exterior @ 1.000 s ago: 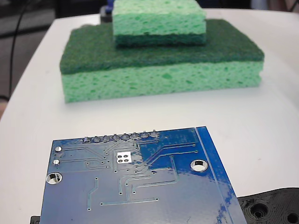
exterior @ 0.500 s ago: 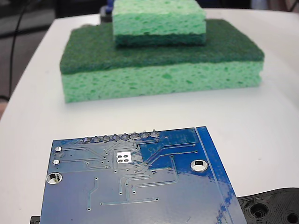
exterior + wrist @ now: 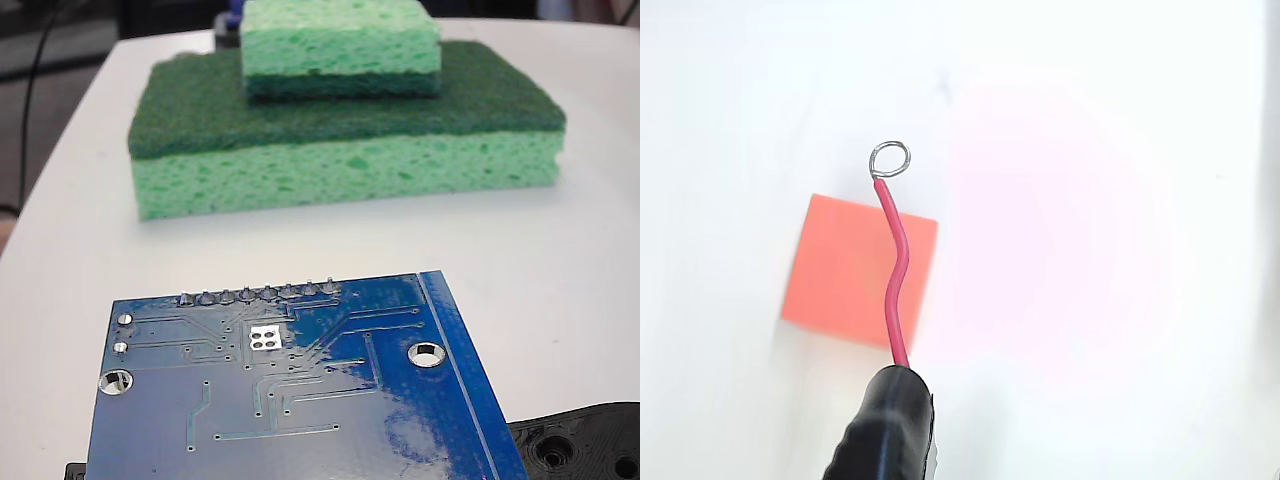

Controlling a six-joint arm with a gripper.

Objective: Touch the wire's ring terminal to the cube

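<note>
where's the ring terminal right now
In the wrist view, the ring terminal sits just above the orange cube's upper edge, over white table, ending the red wire.

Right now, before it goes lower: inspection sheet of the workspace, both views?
Surface: white table, bare around the cube in the wrist view.
Job's things: silver ring terminal on thin red wire appears past the orange cube's far edge; the wire crosses over the cube; contact cannot be judged.
Clutter: small green sponge stacked on large green sponge; blue circuit board; black perforated part.
Gripper: fingers not seen; only a black sleeve.
Cables: dark cable beyond the table edge.
Surroundings: dark, blurred.
</note>
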